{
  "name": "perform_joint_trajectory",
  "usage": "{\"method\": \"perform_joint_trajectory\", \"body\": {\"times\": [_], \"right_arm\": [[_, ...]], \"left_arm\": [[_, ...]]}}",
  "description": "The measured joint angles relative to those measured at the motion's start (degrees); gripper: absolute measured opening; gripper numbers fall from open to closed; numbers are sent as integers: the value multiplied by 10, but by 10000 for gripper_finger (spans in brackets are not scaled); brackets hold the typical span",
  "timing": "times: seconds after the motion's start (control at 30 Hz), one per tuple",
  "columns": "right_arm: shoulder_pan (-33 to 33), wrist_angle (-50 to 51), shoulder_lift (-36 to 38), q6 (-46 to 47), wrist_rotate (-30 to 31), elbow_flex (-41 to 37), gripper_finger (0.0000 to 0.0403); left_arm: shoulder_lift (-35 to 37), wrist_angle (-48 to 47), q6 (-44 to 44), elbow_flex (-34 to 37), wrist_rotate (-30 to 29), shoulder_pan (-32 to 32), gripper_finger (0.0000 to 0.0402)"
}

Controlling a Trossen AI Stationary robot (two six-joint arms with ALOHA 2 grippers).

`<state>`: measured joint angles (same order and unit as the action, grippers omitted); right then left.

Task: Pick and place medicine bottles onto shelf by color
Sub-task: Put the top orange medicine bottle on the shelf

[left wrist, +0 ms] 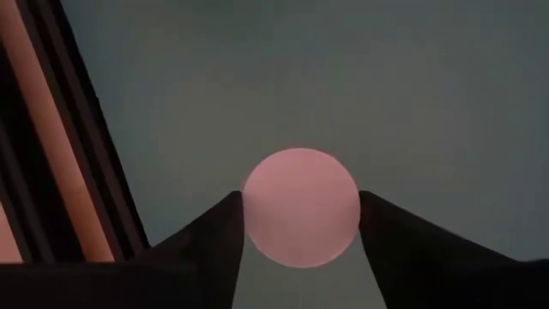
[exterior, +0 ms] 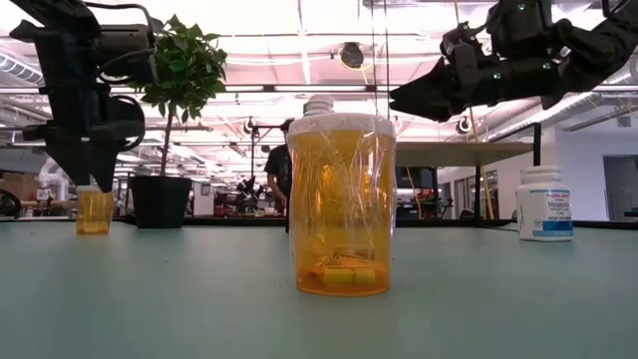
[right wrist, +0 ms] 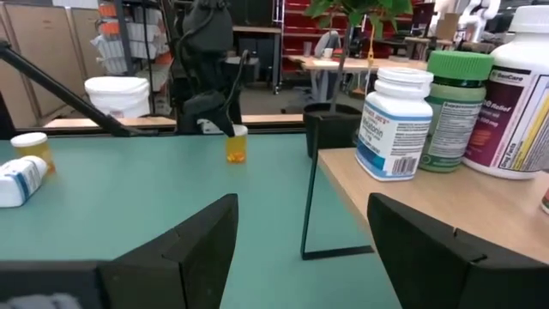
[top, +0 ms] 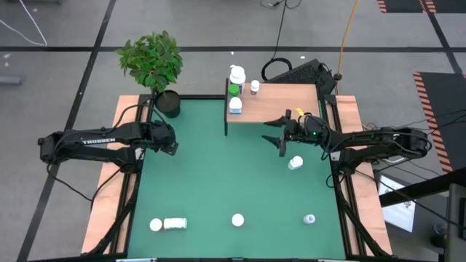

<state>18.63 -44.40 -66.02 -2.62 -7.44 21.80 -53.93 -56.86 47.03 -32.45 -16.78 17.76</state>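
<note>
— From above first. See what?
— See the shelf (top: 287, 102) at the far side of the table (top: 218, 182), with four medicine bottles (top: 235, 105) standing at its left end. See five more down on the green, one of them lying flat. Left pincer (top: 170, 145) near the table's left edge, close to the plant (top: 153, 58). Right pincer (top: 277, 137) just in front of the shelf, spread wide.

— And from low down?
— A big orange bottle (exterior: 342, 204) up close, a white bottle (exterior: 544, 202) off to the right. A small orange bottle (exterior: 95, 211) far back, right under the left pincer.

— From the left wrist?
— A round pale cap (left wrist: 300, 206) between the two fingers (left wrist: 206, 249), one on each side. Looks like touching, but cannot tell if really pinching.

— From the right wrist?
— Fingers far apart, nothing between them. A blue-band bottle (right wrist: 399, 124), a green bottle (right wrist: 455, 112) and a tall white bottle (right wrist: 515, 94) side by side on the shelf's end.
</note>
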Motion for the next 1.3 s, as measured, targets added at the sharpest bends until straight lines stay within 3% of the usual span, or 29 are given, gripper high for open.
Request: {"method": "perform_joint_trajectory", "body": {"times": [0.2, 0.63, 1.03, 1.3], "right_arm": [[0, 0, 0, 4, 0, 0, 256], [0, 0, 0, 5, 0, 0, 256], [0, 0, 0, 11, -1, 0, 256], [-1, 0, 0, 16, -1, 0, 256]], "left_arm": [[0, 0, -8, 0, -1, 0, 204], [-1, 20, -43, 0, 7, 0, 269], [-1, 23, -75, 0, 5, 0, 251], [-1, 23, -74, 0, 4, 0, 285]]}}
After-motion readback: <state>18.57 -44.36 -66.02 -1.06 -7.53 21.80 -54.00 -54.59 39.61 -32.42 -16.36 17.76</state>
